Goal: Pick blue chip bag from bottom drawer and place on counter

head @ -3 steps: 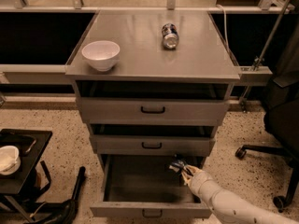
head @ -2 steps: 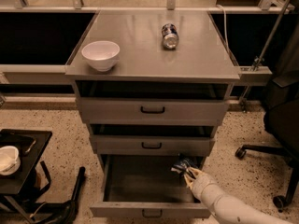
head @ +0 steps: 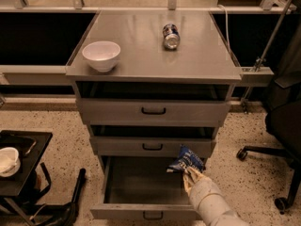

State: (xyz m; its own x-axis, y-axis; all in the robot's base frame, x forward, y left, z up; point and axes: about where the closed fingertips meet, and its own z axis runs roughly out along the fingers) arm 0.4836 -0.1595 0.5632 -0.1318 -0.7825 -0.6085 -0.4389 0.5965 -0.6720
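The bottom drawer [head: 141, 187] stands pulled open at the foot of the grey cabinet, its inside dark and bare. My gripper [head: 190, 174] comes in from the lower right on a white arm and is shut on the blue chip bag [head: 186, 159]. The bag hangs lifted above the drawer's right side, at about the height of the middle drawer's front. The counter [head: 141, 55] is the cabinet's flat grey top, well above the bag.
A white bowl [head: 101, 55] stands on the counter's left and a blue-and-silver can [head: 170, 36] lies at its back middle. A small black side table [head: 19, 166] with a white cup [head: 7, 160] is at lower left. An office chair base [head: 273, 159] is on the right.
My gripper has risen with the blue chip bag, lifting it out of the bottom drawer and a little to the right.
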